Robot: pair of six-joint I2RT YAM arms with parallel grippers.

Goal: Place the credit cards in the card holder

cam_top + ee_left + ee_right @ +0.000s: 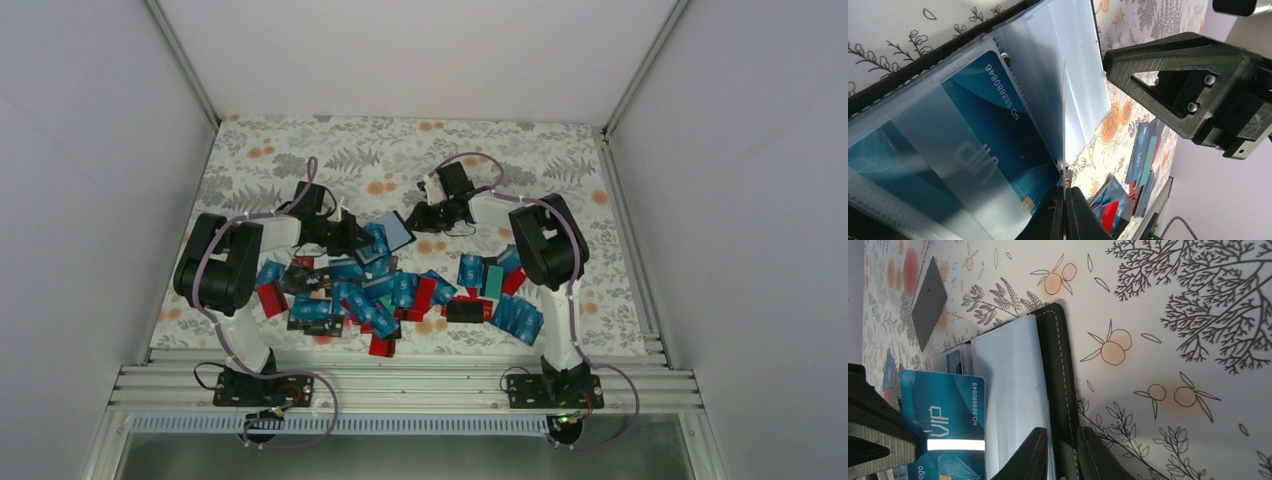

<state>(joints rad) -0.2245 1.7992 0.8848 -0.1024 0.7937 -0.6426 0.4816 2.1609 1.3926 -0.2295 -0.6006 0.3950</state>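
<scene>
White walls [400, 50] box a floral table [300, 140] where left hand [1064, 199] and right hand [1062, 440] each pinch the card holder [1055, 350].

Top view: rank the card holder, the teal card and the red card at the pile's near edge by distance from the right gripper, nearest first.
1. card holder: at the right gripper, just to its left.
2. teal card: on the right side of the pile.
3. red card: at the pile's near edge, toward the robot.

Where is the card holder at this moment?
In the top view the card holder sits open centrally, just beyond the card pile, between the left gripper and the right gripper.
</scene>
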